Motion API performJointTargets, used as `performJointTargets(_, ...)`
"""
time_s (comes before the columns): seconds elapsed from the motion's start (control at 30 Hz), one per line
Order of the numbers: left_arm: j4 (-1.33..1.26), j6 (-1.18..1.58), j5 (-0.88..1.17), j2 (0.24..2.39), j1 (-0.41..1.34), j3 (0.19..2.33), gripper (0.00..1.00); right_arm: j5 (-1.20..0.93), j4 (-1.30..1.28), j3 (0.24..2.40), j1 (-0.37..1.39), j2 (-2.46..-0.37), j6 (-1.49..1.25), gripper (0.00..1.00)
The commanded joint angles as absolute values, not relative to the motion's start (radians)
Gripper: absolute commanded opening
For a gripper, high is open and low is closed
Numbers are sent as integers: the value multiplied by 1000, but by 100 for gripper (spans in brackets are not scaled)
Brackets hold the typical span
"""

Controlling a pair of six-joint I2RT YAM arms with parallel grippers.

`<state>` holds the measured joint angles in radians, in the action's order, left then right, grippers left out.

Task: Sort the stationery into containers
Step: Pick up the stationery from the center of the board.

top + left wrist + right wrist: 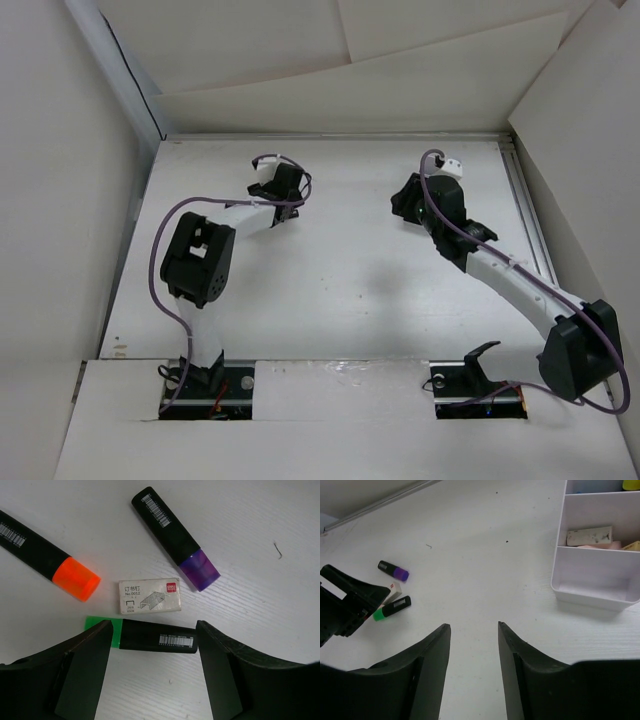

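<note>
Your table [350, 270] carries a job that looks only partly done. The white compartment box [559, 565] lies at the right of the right wrist view. Its middle compartment holds a whitish block and some pale pieces, a yellow item shows in the far one, and the nearest one is bare.

Well apart from the box, a cluster waits on the table. You have your left arm folded at the elbow and reaching to the far side of the table, wrist pointed down over that cluster. The right arm stretches diagonally toward the far right, hovering between cluster and box.

The left end effector [153, 627] is spread wide and grips nothing. Its fingers stand at the two ends of the green-capped marker [160, 637], so closing would likely press along its length. The right end effector [472, 626] is parted and has hold of nothing.

Left to sort: the orange highlighter [47, 562], the purple-capped marker [175, 537], the green one, and the small box of staples [150, 596] just beside it.
</note>
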<state>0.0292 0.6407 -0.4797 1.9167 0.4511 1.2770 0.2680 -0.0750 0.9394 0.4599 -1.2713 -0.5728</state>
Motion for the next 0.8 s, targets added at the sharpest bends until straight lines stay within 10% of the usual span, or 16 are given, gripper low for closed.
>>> performJointTargets(0.0, 77, 626, -512, 1919, 446, 1333, 65, 235, -40, 943, 466, -1262, -561, 50)
performJointTargets(0.77, 83, 586, -506, 2042, 417, 1414, 61, 213, -40, 943, 466, -1272, -561, 56)
